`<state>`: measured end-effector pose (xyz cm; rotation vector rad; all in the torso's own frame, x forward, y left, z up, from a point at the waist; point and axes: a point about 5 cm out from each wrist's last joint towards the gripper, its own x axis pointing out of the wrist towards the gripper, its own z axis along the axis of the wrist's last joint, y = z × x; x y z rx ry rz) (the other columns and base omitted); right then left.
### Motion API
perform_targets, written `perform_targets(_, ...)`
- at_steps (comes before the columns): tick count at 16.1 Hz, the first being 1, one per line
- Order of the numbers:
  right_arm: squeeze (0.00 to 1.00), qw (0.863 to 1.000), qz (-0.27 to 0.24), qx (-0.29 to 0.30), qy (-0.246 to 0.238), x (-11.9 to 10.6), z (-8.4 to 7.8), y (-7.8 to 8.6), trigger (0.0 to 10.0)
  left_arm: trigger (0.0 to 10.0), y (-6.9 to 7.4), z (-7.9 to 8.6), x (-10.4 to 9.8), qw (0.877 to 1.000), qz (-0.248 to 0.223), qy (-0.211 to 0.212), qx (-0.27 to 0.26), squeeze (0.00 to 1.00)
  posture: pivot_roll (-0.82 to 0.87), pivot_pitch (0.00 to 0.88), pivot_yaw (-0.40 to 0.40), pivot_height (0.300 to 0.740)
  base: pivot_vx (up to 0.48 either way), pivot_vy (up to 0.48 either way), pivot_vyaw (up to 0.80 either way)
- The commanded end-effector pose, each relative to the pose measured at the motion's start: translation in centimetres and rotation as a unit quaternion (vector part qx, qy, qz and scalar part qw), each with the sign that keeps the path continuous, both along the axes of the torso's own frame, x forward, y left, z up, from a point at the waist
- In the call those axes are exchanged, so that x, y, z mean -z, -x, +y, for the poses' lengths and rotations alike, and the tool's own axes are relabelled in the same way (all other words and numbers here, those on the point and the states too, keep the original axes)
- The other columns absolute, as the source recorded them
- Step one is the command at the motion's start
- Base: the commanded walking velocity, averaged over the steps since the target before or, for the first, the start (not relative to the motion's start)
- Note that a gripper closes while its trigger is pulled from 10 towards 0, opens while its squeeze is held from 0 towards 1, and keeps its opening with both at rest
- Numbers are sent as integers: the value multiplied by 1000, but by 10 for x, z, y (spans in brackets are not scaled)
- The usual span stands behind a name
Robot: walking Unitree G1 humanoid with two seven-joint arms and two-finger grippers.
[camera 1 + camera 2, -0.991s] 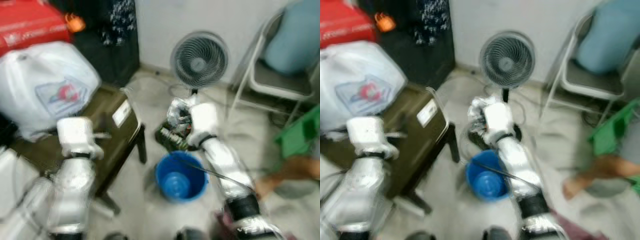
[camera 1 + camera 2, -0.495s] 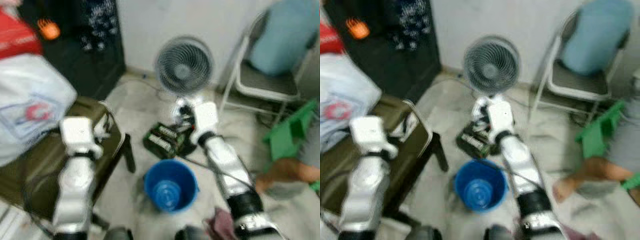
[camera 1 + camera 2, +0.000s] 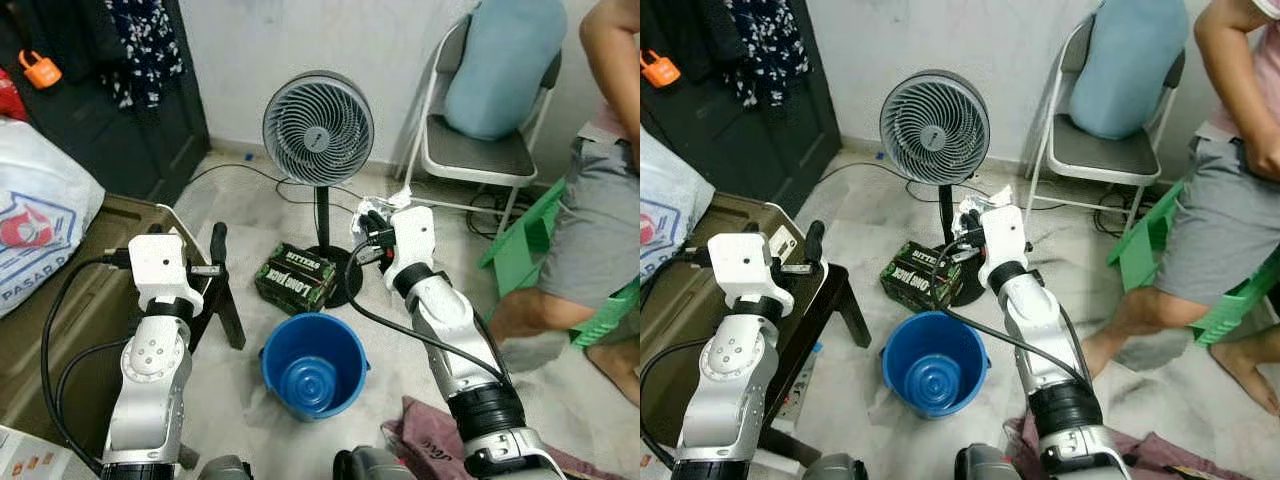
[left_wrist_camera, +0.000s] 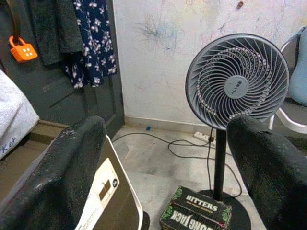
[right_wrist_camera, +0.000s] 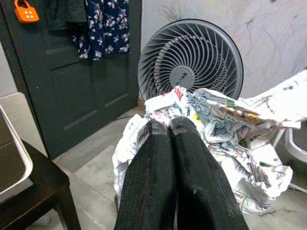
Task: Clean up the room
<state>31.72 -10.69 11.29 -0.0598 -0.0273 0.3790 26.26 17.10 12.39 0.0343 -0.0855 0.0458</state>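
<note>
From the head view, your right gripper (image 3: 372, 228) holds crumpled paper (image 3: 385, 203) above the fan base, beyond the blue bucket (image 3: 313, 364) — draw it back over the rim before letting go.

Right wrist view: fingers pressed together on the paper (image 5: 225, 127), a shapeless wad with no clear long axis.

Left wrist view: left gripper (image 4: 165, 163) spread apart, idle.

We see our two silver arms reaching forward and bent at the elbow. Our left pincer (image 3: 216, 243) is raised at our left side with its two black fingers (image 4: 62, 177) spread wide apart, gripping nothing. Our right arm stretches further ahead, its forearm angled up. Our right pincer (image 3: 372, 222) has its fingers (image 5: 153, 177) pressed tightly together, pinching a crumpled printed paper wrapper (image 5: 225, 129).
</note>
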Motion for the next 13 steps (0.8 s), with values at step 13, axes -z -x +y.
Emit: perform_targets(13, 0, 1000, -8, -16, 12, 0, 5, 1, 10000, 10000, 0, -2, -1, 1000, -3, -3, 10, 0, -1, 65, -22, 740, 18, 0, 38)
